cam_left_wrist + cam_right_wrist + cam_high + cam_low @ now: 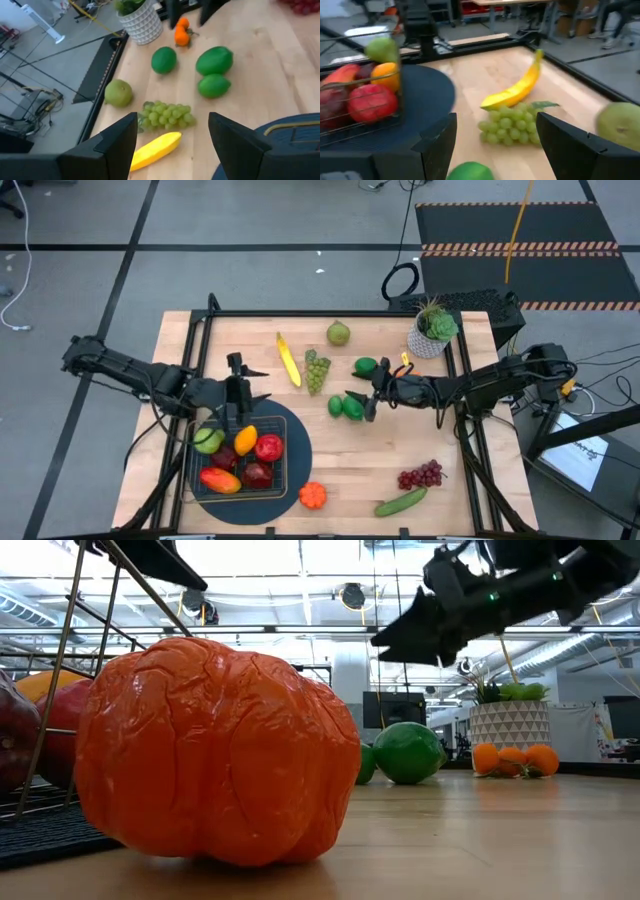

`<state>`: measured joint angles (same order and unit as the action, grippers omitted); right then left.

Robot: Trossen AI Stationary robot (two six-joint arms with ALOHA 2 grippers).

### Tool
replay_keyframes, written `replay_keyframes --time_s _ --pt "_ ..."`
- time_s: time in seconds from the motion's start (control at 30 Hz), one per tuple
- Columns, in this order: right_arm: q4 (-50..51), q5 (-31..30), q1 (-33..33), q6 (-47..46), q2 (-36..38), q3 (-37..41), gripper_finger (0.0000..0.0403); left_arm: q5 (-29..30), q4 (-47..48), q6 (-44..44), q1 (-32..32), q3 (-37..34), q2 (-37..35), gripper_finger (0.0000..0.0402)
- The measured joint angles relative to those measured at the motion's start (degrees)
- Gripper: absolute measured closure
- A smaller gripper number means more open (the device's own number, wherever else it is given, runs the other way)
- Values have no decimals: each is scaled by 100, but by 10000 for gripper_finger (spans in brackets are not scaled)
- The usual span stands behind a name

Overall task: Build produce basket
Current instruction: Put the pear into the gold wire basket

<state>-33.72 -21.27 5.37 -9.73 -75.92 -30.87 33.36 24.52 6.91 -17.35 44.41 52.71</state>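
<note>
Basket: on round mat, counter's left front, apples inside. Pepper: just right of mat. Banana, grapes: centre rear. Limes: below my right end effector. Cucumber: right front.

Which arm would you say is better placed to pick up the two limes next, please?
Probably the right: its open right gripper hovers beside the two limes, while the left gripper sits by the basket.

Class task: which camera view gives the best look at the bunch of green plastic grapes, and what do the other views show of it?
The left wrist view: the green plastic grape bunch lies whole and unblocked, beside the yellow plastic banana. The right wrist view shows it close but blurrier. The high view shows it small. The low view does not show it.
</note>
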Motion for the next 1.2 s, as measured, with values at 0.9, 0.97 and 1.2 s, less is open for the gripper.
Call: replay_keyframes --time_s 0.9,0.97,1.2 --pt "3077 -449 -137 -379 -1582 -3105 128 -58 -115 -377 260 -60 -24 158" --pt "3053 25 -524 -27 -1585 -3153 128 -58 -112 -441 259 -60 -22 158" --pt "2732 1311 -1796 1022 -1594 -3165 128 -58 -107 -517 261 -60 -22 158"
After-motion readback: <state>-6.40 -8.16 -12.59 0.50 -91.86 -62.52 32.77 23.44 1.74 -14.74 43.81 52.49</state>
